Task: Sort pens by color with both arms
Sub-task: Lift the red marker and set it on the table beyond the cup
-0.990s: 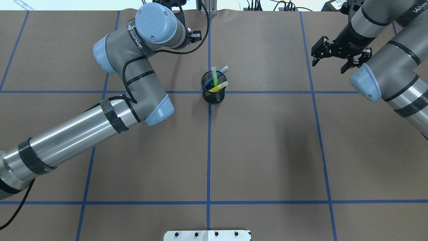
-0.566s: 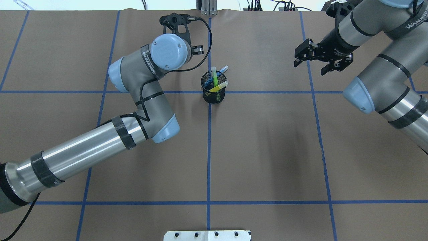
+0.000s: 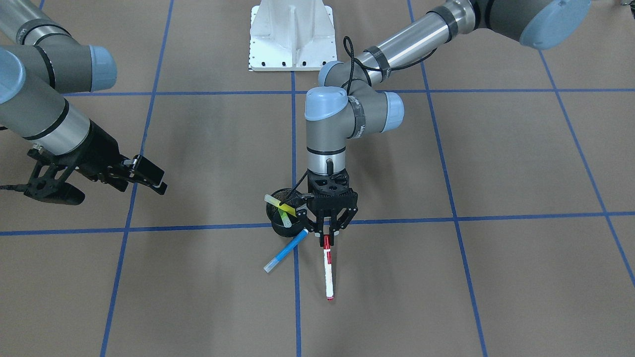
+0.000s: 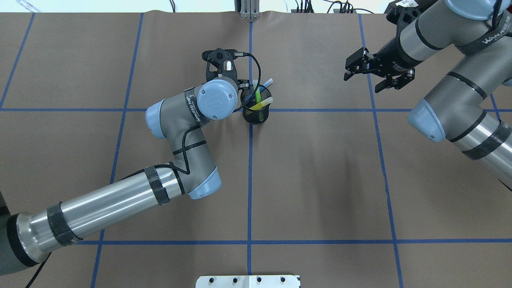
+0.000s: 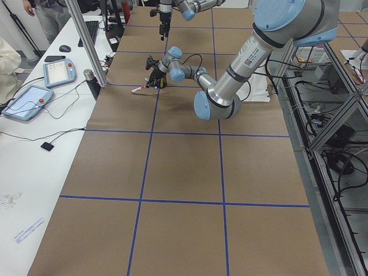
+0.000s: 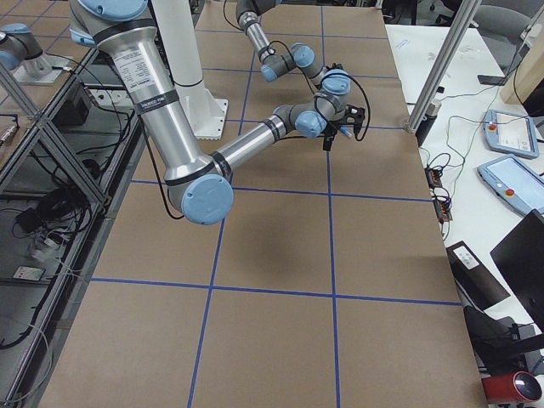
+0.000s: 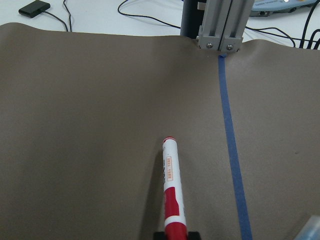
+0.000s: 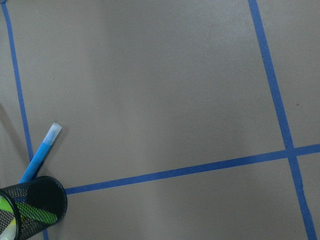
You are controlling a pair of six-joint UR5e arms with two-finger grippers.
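My left gripper (image 3: 326,236) is shut on the red cap end of the white-barrelled red marker (image 3: 328,270), just beside the far side of the black mesh cup (image 4: 256,114). In the left wrist view the marker (image 7: 171,192) points forward over the brown table. The green highlighter (image 4: 257,91) and yellow highlighter (image 4: 264,103) stand in the cup, the blue highlighter lying on the table beside it. My right gripper (image 4: 362,82) is open and empty, well to the right of the cup. The right wrist view shows the cup (image 8: 30,207) and the blue highlighter (image 8: 41,152).
Blue tape lines (image 4: 250,180) divide the brown table into squares. The white pedestal base (image 3: 292,37) stands at the robot's side. An aluminium post (image 7: 220,25) and cables sit at the far edge. A side table with tablets (image 5: 29,100) runs along that edge.
My left arm has swung right and brought its wrist beside the cup. My right gripper has moved a little left toward the middle and stayed open.
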